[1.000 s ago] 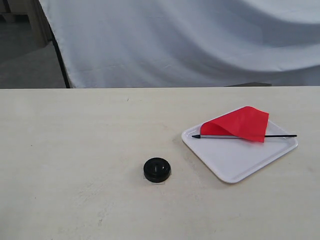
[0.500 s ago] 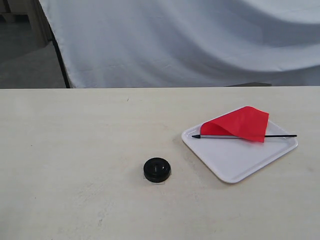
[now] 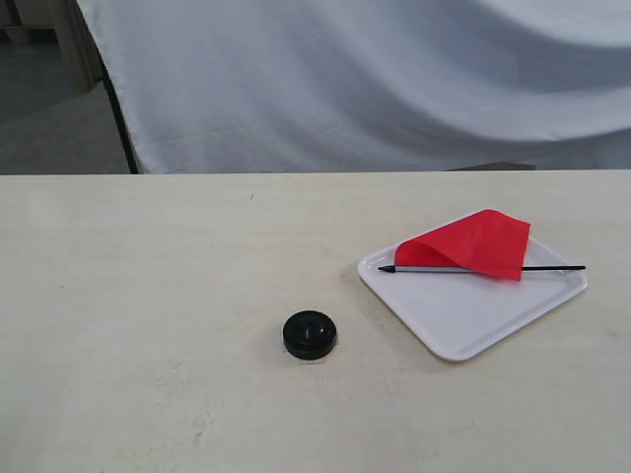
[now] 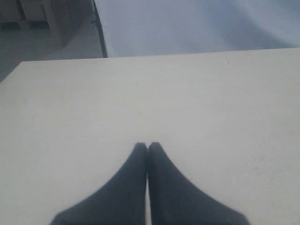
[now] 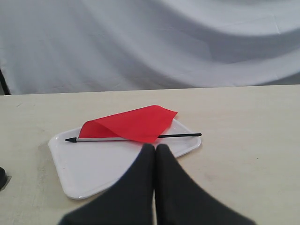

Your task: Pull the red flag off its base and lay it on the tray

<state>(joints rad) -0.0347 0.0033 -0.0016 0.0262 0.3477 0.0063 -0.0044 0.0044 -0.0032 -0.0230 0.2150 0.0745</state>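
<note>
The red flag (image 3: 473, 244) lay flat on the tray (image 3: 463, 320); the base (image 3: 310, 334) sat on the table (image 3: 148, 296), apart from the tray; the left gripper (image 4: 147, 146) and right gripper (image 5: 155, 147) had jaws pressed together, holding nothing.

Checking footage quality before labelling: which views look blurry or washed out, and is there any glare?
Exterior view: sharp, evenly lit, no strong glare on flag, tray or base. Left wrist view: hazy, washed out, left gripper soft-edged. Right wrist view: clearer, right gripper blurred.
</note>
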